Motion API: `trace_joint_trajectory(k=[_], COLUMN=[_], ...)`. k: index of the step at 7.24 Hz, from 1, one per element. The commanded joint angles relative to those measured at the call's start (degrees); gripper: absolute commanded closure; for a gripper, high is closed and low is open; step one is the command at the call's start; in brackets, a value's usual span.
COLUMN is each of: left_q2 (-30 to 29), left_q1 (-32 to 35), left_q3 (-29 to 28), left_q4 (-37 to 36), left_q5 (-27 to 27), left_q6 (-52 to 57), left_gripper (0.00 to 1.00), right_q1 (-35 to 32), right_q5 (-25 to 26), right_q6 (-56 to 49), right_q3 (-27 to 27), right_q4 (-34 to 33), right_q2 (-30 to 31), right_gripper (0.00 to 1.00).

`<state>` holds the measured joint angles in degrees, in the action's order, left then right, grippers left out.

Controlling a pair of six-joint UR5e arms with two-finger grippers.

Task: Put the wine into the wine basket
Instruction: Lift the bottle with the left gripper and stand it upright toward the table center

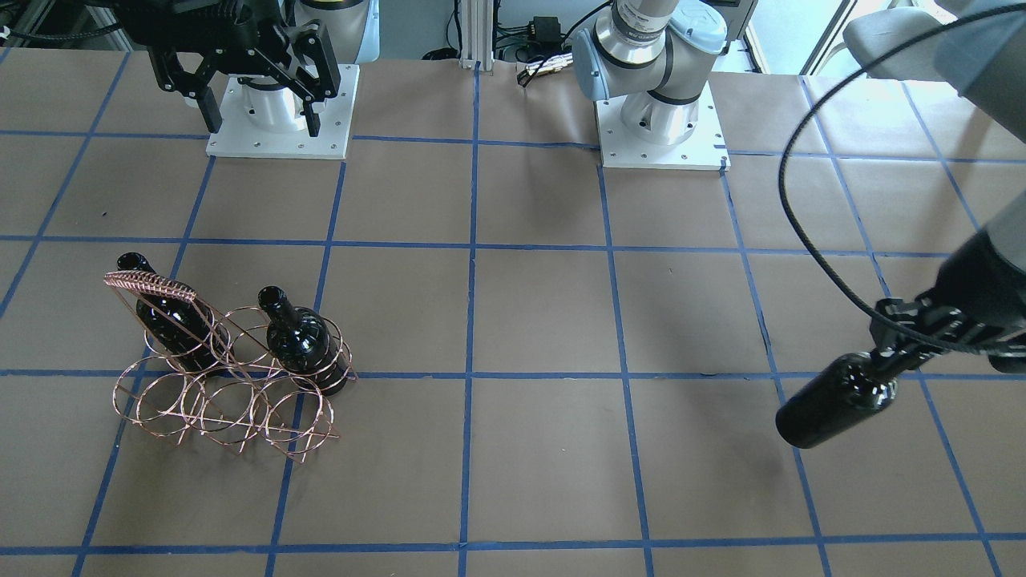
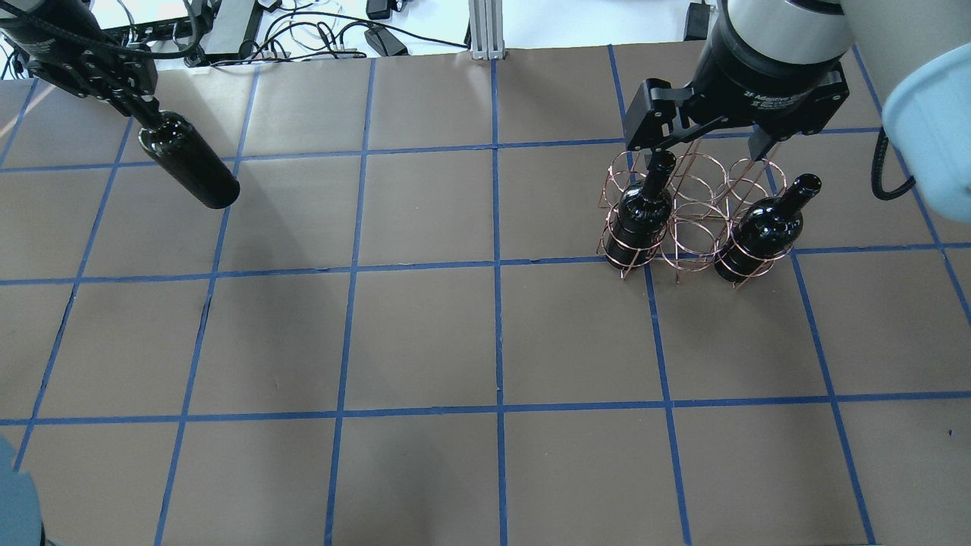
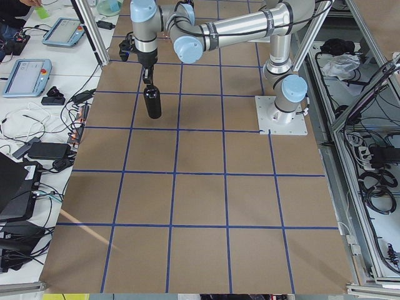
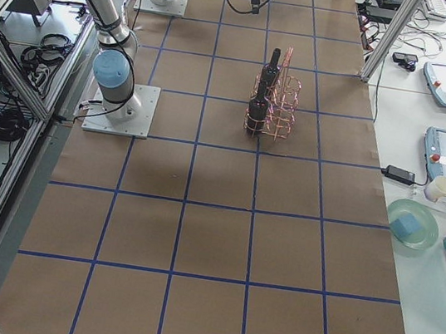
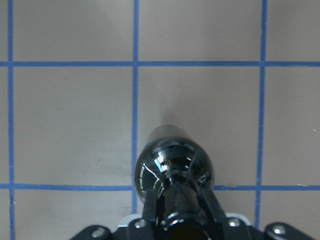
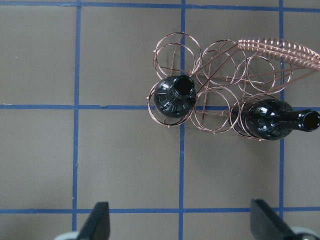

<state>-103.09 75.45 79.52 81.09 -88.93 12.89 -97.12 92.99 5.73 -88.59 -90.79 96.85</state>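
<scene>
LEFT ARM LIFTS THIRD BOTTLE: The left gripper (image 1: 898,349) holds a black wine bottle (image 1: 834,403) by the neck, fingers (image 5: 210,210) closed tight on the glass, base pointing down over the brown papered table (image 2: 425,334). It appears to hang clear of the surface, though no angle quite settles that. Well apart, on the robot's right side, the copper wire basket (image 1: 150,284) carries a second bottle (image 2: 641,216) and a third bottle (image 2: 762,227), one ring between them. The right gripper (image 2: 702,144) hovers above the basket, jaws spread wide, holding nothing.
</scene>
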Motion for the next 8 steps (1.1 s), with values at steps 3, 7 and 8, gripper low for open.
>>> trace_joint_trajectory(k=[3,7,8], left_q2=[10.6,13.9,14.5], left_q1=[15.0,19.4,19.5], left_q3=[12.4,22.9,25.1], left_q4=[-0.7,-6.0,-6.1], left_q5=[-0.6,-0.8,-0.8], left_q6=[-20.5,-22.8,-22.9], left_gripper=[1.0,1.0,1.0], right_q1=[0.0,0.0,0.0], right_q5=[0.0,0.0,0.0], right_q6=[0.0,0.0,0.0], right_q3=[0.0,0.0,0.0], right_q4=[0.1,0.1,0.1], right_q2=[0.0,0.0,0.0], right_gripper=[0.01,0.0,0.01])
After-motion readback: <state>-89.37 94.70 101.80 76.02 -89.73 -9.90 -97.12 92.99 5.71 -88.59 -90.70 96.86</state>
